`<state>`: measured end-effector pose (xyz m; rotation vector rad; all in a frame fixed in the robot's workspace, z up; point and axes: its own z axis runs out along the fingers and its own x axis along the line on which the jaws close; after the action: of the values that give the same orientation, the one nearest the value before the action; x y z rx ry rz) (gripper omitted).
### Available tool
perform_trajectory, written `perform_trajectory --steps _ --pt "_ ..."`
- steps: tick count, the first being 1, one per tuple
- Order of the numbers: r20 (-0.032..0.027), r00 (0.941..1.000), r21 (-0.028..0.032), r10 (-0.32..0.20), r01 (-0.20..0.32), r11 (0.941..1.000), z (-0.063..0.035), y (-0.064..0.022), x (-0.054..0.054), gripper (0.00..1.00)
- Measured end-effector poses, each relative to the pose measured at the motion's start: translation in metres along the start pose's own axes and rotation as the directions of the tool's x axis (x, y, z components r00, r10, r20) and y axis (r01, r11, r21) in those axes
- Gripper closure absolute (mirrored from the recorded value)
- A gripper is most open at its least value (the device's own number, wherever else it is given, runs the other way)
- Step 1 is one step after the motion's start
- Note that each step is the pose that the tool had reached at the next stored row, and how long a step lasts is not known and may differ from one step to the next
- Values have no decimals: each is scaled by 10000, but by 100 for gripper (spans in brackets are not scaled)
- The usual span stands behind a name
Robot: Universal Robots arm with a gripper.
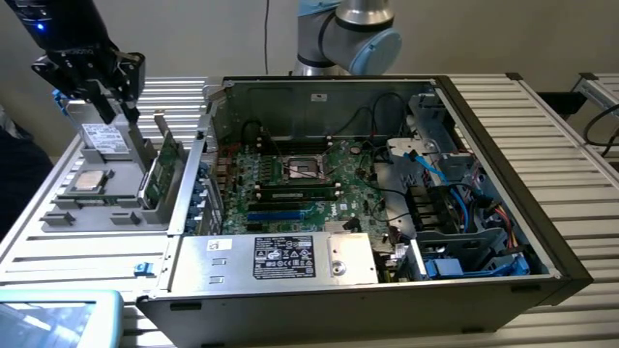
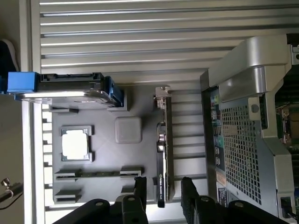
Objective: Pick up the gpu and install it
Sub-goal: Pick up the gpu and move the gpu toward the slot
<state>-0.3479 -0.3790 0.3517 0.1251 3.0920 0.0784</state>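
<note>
None of the install showed as done — the gpu [image 1: 167,164] [image 2: 162,154] stood on edge in its slot of the grey tray [image 1: 97,212], beside the open computer case [image 1: 527,181], not yet lifted. The arm hung upright over the tray, gripper [image 1: 116,116] [image 2: 163,186] pointing down above the card — jaws part open, grasping nothing.

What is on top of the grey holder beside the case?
The gpu and drive box stand on edge; a processor chip lies flat; a memory stick sits in clips. The holder hides the gpu's lower edge.
</note>
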Motion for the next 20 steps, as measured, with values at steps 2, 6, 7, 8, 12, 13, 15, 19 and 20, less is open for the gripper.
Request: perform_trajectory --steps 2,6,7,8,12,13,15,19,20 --pt "25 10000 2 76 -76 10000 28 -2 6 56" --pt "89 9997 2 249 -249 9997 80 -5 10 56" --pt "90 9996 -1 254 -254 9997 97 -11 10 56" --pt "93 9996 -12 258 -257 9997 115 -18 11 56" --pt "105 9996 -136 263 -261 9996 169 -62 10 56" --pt "105 9996 -185 266 -264 9995 180 -76 9 56" --pt "102 9996 -275 272 -270 9993 203 -109 8 56" --pt "113 9995 -390 284 -280 9988 262 -151 7 56" --pt "113 9995 -392 290 -285 9988 281 -152 9 56"
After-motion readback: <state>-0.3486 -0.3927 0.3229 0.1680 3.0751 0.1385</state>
